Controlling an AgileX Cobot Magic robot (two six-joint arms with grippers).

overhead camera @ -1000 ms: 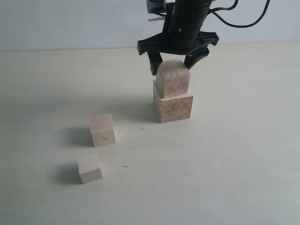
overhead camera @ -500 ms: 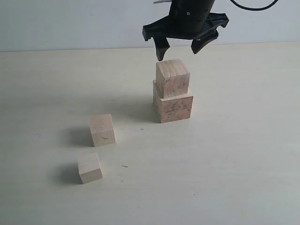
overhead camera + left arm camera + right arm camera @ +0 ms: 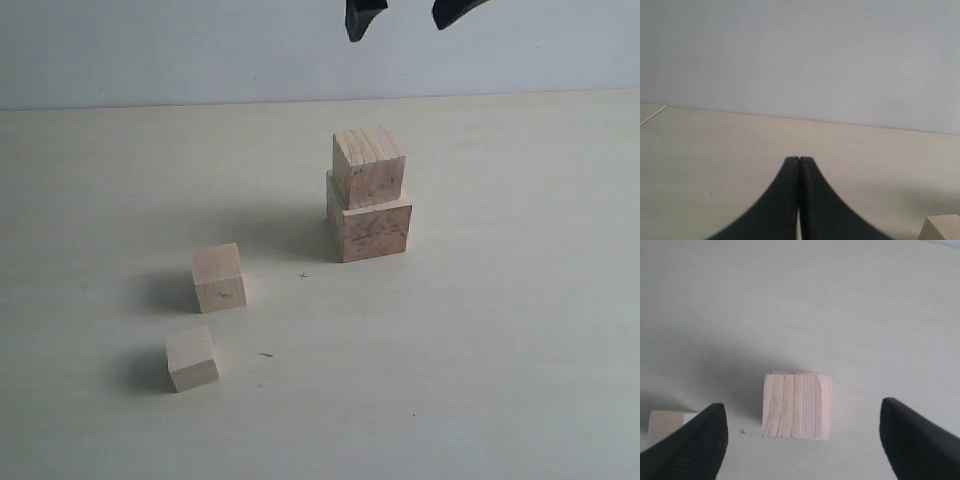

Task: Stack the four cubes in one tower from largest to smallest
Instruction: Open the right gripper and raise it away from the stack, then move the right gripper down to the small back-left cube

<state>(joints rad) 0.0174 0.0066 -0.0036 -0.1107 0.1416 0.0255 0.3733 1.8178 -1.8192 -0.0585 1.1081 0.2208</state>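
- The right gripper [image 3: 405,15] has let go of the second cube [image 3: 369,168] and gone straight up. Half a second ago its jaws were just above that cube; now only the two tips show at the top edge of the exterior view.
- Its jaws stand wide and hold nothing. In the right wrist view you look down between them onto the striped top of the second cube.
- The second cube rests on the big cube [image 3: 370,232], roughly centred, upright, with a narrow margin of the big cube showing on the left and on the right. It did not shift when the jaws went away, so I judge this placement good.
- This means that two levels of the tower are done and two remain.
- The other two cubes lie on the desk [image 3: 500,300], left of the stack and nearer to you, well apart from it. They are near each other but not touching.
- The third cube [image 3: 219,278] is the farther one of this pair, and the small cube [image 3: 192,358] is the nearer one. The difference in size is small, so compare them carefully before you choose.
- Your next move, as I judge it, is to take the third cube and set it on the second cube.
- The left gripper [image 3: 799,162] has its jaws pressed together, empty, low over the desk. Its arm does not show in the exterior view.
- A risk is that the free top is now smaller, so a placement off centre could tip the stack.
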